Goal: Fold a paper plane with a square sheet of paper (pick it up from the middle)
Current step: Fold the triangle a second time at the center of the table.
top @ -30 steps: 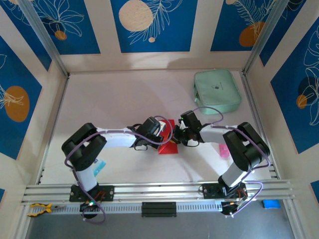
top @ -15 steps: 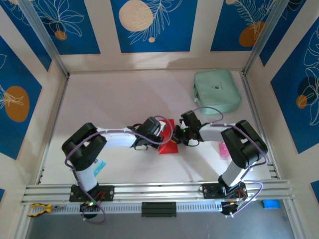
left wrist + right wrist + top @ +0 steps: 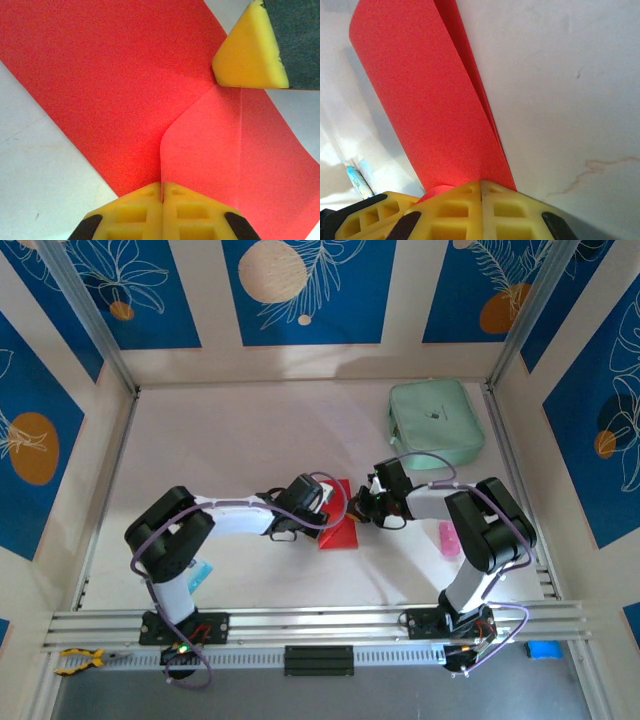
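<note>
Right wrist: right gripper [image 3: 481,186] presses along the fold of the square sheet of paper [image 3: 420,100], left gripper [image 3: 162,189] pinches it; opposed pulling between their fingers risks a tear.

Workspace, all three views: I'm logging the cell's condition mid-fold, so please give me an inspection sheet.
Surface: pale table, faint stains.
Job's things: red square sheet of paper, partly folded, between the arms.
Clutter: mint-green pouch far right; pink item; blue-white packet.
Pincers: left pincer shut at a folded edge; right pincer shut on the sheet.
Cables: purple cables looped along both arms.
Surroundings: blue patterned walls; aluminium rail in front.
</note>
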### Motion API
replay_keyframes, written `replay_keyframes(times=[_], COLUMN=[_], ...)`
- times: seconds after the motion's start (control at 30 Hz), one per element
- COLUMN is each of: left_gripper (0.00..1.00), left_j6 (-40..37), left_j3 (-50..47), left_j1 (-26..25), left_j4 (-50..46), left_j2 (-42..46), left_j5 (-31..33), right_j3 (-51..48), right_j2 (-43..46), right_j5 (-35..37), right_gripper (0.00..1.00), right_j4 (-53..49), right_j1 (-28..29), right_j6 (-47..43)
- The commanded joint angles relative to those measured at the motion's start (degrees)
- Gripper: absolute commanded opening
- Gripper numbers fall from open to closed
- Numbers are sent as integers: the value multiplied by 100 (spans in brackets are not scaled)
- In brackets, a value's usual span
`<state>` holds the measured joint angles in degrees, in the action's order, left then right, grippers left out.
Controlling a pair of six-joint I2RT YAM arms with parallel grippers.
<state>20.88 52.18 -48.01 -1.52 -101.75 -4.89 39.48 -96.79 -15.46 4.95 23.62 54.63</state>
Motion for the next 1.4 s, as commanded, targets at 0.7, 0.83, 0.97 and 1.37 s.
replay_keyframes(times=[0.7,0.83,0.97,1.37], left_gripper=[0,0,0,0], left_j6=[-76,-69,-58,-49], left_j3=[-32,-42,-46,-86], left_j1=[46,45,42,45], left_j4=[-428,-405,-372,-367], left_j2=[-230,-226,-267,-228], left_j5=[-109,-114,-146,-127], right_j3=[-247,-483,-758,-442], right_j2=[350,305,79,561], right_j5=[-496,-293,-404,-393], right_gripper=[2,2,2,2], right_j4=[502,515,954,369], right_j1=[515,599,582,647], right_j6=[308,361,416,188])
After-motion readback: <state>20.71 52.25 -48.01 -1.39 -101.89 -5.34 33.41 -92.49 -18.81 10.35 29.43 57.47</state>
